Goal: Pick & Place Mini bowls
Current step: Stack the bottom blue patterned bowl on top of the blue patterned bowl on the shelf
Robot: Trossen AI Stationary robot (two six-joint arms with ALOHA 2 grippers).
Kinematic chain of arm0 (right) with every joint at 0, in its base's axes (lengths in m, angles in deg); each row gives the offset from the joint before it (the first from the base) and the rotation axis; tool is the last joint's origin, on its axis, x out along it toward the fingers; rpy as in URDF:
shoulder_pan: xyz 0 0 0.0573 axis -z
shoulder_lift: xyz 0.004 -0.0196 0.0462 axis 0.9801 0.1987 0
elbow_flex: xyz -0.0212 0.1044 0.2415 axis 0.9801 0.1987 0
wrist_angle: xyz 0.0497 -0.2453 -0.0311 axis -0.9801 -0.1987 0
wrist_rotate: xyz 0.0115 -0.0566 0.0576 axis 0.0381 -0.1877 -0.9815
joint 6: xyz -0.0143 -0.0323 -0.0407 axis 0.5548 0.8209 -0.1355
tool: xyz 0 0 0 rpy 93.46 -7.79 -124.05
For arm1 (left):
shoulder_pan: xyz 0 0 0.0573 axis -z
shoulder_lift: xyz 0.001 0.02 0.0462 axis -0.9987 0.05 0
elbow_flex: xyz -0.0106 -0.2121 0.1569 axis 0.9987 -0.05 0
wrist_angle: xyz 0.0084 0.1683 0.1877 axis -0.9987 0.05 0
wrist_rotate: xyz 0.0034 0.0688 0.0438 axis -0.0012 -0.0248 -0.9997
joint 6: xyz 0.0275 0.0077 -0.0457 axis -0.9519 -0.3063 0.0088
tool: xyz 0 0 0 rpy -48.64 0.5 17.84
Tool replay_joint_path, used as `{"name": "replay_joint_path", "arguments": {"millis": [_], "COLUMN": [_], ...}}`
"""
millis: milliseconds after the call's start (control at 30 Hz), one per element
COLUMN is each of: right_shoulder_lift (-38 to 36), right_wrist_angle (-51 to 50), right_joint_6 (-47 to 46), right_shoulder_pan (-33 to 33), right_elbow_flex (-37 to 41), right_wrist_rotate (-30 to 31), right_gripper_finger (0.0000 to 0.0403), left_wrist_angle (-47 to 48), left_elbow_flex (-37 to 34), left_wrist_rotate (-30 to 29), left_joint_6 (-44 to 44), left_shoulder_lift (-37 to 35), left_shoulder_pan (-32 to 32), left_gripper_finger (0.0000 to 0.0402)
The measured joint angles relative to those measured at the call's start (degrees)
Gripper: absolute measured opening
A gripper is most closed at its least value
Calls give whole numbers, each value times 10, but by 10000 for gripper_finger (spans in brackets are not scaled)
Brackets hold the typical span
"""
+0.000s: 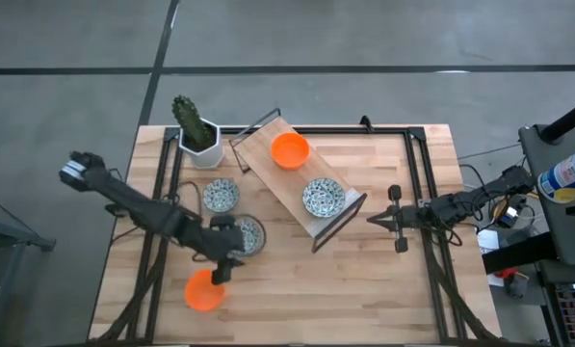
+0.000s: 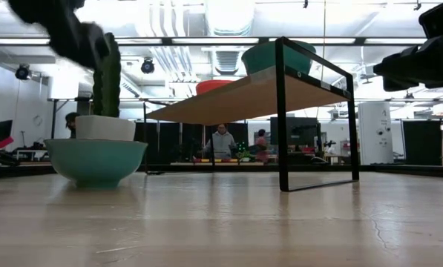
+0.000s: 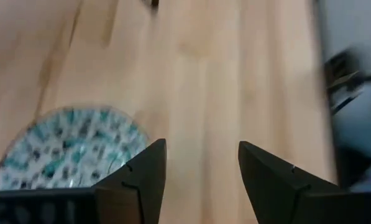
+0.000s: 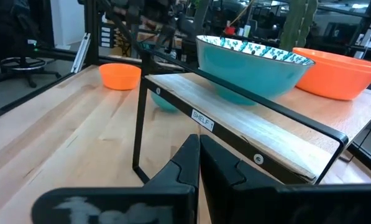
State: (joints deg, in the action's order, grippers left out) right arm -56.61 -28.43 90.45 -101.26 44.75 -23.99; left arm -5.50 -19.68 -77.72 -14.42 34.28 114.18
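Two patterned mini bowls rest on their bases on the table's left half, one [image 1: 221,196] near the cactus pot and one [image 1: 247,234] just below it. An orange bowl [image 1: 205,291] sits near the near edge. On the slanted wooden shelf [image 1: 268,169] stand another orange bowl [image 1: 290,150] and a patterned bowl [image 1: 323,198]. My left gripper [image 1: 227,258] is open over the table between the lower patterned bowl and the orange bowl. In its wrist view, that patterned bowl [image 3: 67,149] lies beside one finger. My right gripper [image 1: 383,220] is shut and waits right of the shelf.
A white hexagonal pot with a cactus [image 1: 198,145] stands at the far left corner. The shelf's black metal frame [image 4: 138,124] rises in front of my right gripper [image 4: 199,155]. Bare wood lies across the table's near right part [image 1: 364,289]. People stand in the room behind [image 2: 222,141].
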Motion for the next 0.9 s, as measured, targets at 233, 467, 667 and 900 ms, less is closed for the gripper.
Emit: {"name": "replay_joint_path", "arguments": {"millis": [233, 467, 667, 900], "right_shoulder_lift": [0, -1, -1, -1], "right_wrist_angle": [0, 0, 0, 0], "right_joint_6": [-2, -3, -2, -3], "right_shoulder_pan": [0, 0, 0, 0], "right_elbow_flex": [0, 0, 0, 0], "right_wrist_rotate": [0, 0, 0, 0], "right_gripper_finger": [8, 8, 8, 8], "left_wrist_angle": [20, 20, 19, 22], "left_elbow_flex": [3, 2, 2, 4], "left_wrist_rotate": [-31, -40, -59, -61], "left_joint_6": [0, -2, -18, -13], "left_shoulder_lift": [68, 121, 170, 199], "left_shoulder_pan": [11, 12, 11, 7], "left_gripper_finger": [192, 192, 192, 160]}}
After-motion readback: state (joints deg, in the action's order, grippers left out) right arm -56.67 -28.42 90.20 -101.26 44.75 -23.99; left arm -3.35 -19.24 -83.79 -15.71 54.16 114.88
